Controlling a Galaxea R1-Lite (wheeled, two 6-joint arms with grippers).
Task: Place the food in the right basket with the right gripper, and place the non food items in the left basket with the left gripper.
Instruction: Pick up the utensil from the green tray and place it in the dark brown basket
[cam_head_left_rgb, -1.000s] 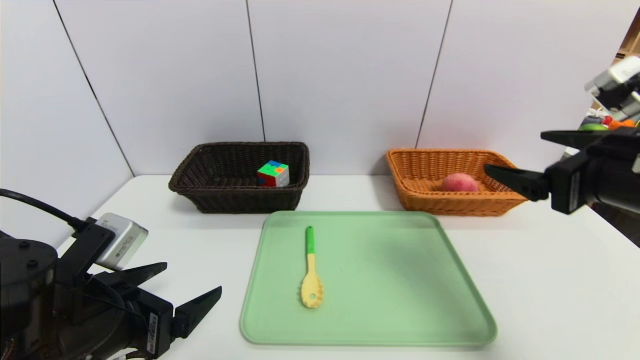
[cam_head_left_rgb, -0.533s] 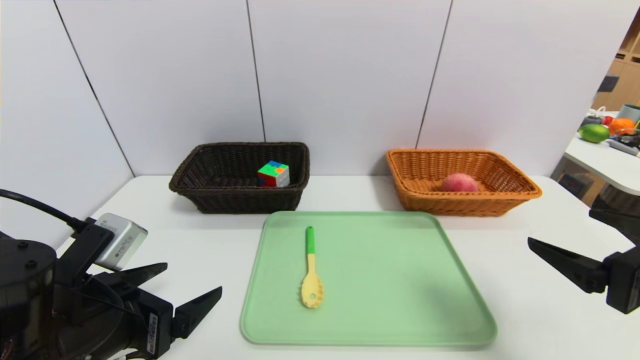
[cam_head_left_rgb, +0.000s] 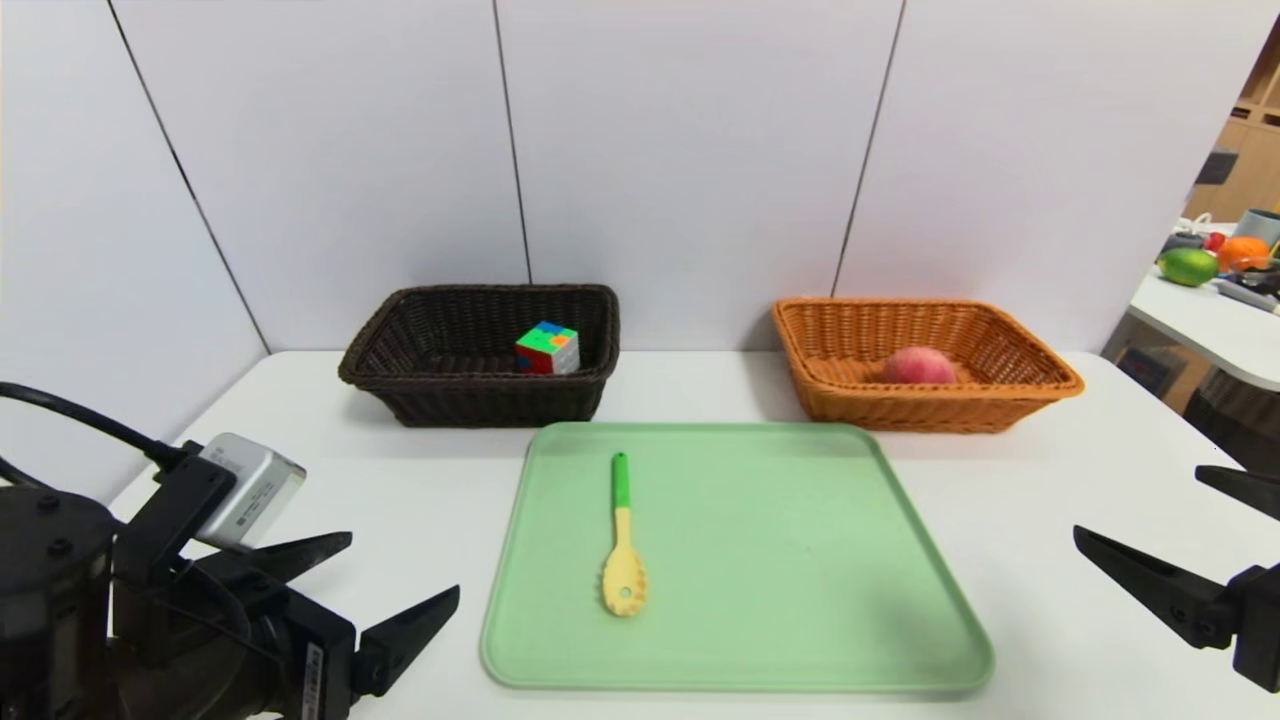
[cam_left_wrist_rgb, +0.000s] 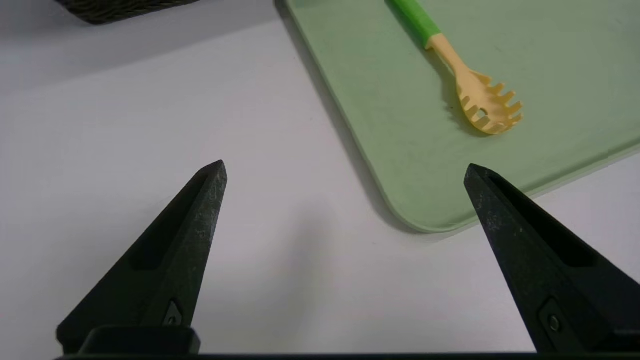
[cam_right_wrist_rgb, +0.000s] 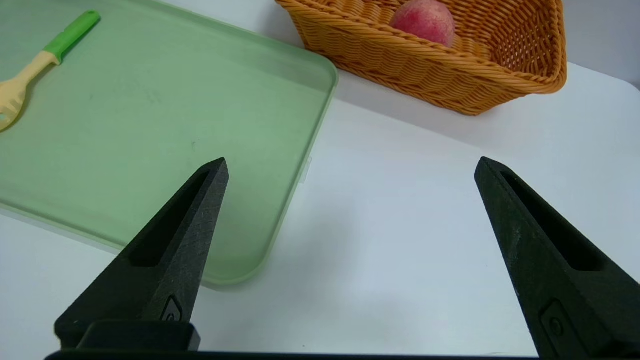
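A pasta spoon (cam_head_left_rgb: 623, 545) with a green handle and yellow head lies on the green tray (cam_head_left_rgb: 800, 560), left of its middle. The dark left basket (cam_head_left_rgb: 480, 395) holds a colour cube (cam_head_left_rgb: 547, 348). The orange right basket (cam_head_left_rgb: 930, 405) holds a pink peach (cam_head_left_rgb: 917, 365). My left gripper (cam_head_left_rgb: 400, 570) hovers open and empty over the table, left of the tray's near corner; the spoon (cam_left_wrist_rgb: 470, 85) shows ahead of it (cam_left_wrist_rgb: 345, 167). My right gripper (cam_head_left_rgb: 1140, 510) is open and empty, low at the table's right edge (cam_right_wrist_rgb: 350, 165), right of the tray (cam_right_wrist_rgb: 150, 125).
The white table (cam_head_left_rgb: 1050, 520) meets a panelled wall behind the baskets. A side table with fruit (cam_head_left_rgb: 1190, 265) stands beyond the right edge. Bare tabletop lies between the tray and each gripper.
My right gripper has come down and back from the right basket to low at the table's right edge, still open. The left gripper has shifted slightly. The peach stays in the basket.
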